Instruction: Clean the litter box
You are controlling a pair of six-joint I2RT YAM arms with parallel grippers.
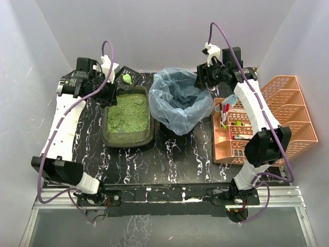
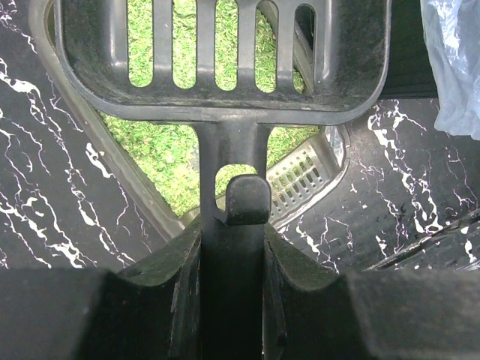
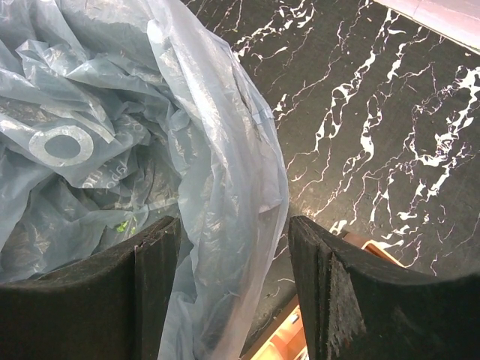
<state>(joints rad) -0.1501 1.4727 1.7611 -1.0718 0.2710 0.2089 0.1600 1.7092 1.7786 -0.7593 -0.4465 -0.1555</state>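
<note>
The litter box [image 1: 109, 135], a dark olive tray of green granular litter [image 1: 128, 116], sits left of centre on the table. My left gripper [image 1: 106, 85] hangs over its far left corner, shut on the handle [image 2: 232, 300] of a black slatted scoop [image 2: 105, 67]. In the top view a green clump [image 1: 126, 78] lies on the scoop head. The left wrist view shows litter [image 2: 157, 146] through the slats. My right gripper [image 1: 204, 78] is at the far right rim of the blue bag [image 1: 177, 100]. It [image 3: 234, 247] stands open, with a loose fold of bag film [image 3: 225, 187] between its fingers.
The round bin lined with the blue bag stands right of the litter box. An orange slatted organiser [image 1: 288, 103] with pens fills the right side. A pale slatted piece [image 2: 304, 176] shows at the box's corner. Black marbled tabletop [image 1: 180, 154] lies in front.
</note>
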